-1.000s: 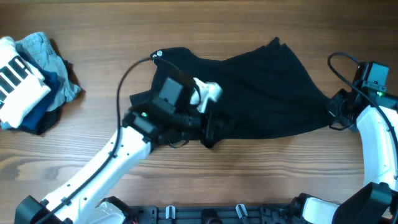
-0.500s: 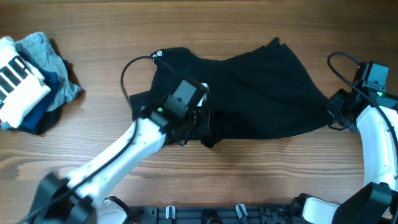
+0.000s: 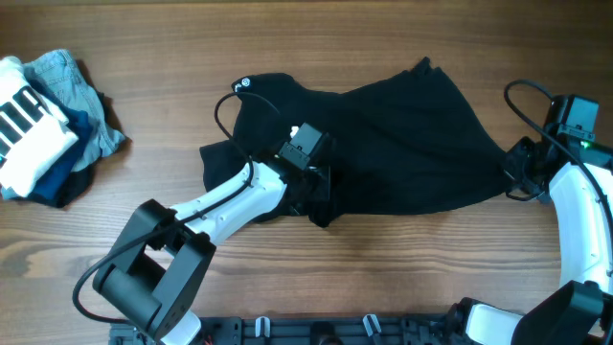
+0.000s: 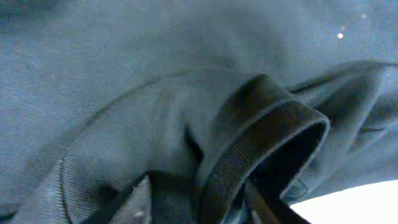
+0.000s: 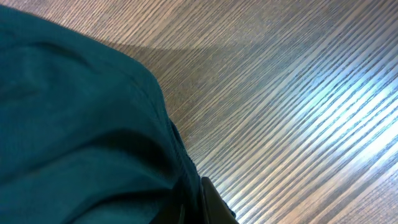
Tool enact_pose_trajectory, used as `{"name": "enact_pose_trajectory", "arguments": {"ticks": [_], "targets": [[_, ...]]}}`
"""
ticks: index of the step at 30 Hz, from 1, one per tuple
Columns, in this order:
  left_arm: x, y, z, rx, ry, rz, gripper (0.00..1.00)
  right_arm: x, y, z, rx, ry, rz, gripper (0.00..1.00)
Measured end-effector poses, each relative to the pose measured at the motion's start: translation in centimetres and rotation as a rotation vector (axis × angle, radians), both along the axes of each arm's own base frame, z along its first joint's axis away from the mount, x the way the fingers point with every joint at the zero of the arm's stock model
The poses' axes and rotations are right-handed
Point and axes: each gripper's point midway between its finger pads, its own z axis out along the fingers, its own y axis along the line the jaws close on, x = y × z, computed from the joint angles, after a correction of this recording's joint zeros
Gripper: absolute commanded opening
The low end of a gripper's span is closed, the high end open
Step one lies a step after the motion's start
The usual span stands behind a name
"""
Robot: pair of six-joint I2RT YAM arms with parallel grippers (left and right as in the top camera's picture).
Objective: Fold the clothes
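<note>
Black shirt [image 3: 393, 144], sprawled rumpled across the middle of the tabletop [image 3: 383, 268], one layer thrown over another, nowhere near a tidy fold. Over at the tabletop's far left end sits a heap of other clothes [image 3: 48, 129], well apart and out of play. Coming across, a small white logo [image 3: 242, 84] shows on the shirt's upper-left lobe. Just right of that, mid-tabletop, the left pincer [image 4: 198, 200] is down in the cloth, fingers apart, straddling a ribbed band [image 4: 267, 143] without squeezing it. The shirt is plain matte black, a soft knit, with creases everywhere. It should be light and limp, I'd say: it will drape, drag and bunch, so take it at a firm edge like that ribbed band, or at a corner. Out toward the tabletop's right side, the right pincer [image 3: 512, 177] is pressed together on the shirt's right corner.
</note>
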Motion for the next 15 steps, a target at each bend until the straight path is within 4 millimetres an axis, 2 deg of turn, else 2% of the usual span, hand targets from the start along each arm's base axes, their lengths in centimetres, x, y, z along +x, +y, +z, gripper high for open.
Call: {"name": "enact_pose_trajectory", "arguments": {"ticks": [5, 6, 8, 15], "targets": [[0.20, 0.23, -0.04, 0.015, -0.012, 0.007, 0.36, -0.02, 0.02, -0.02, -0.001, 0.003, 0.007, 0.06], [0.18, 0.20, -0.09, 0.016, -0.011, 0.006, 0.31, -0.03, 0.03, -0.03, 0.000, 0.003, 0.008, 0.06], [0.06, 0.07, -0.27, 0.019, -0.010, 0.003, 0.04, -0.04, 0.14, -0.04, 0.006, 0.003, 0.010, 0.06], [-0.25, -0.55, -0.03, -0.008, -0.002, -0.017, 0.04, -0.14, 0.20, -0.08, 0.008, 0.007, 0.010, 0.04]]}}
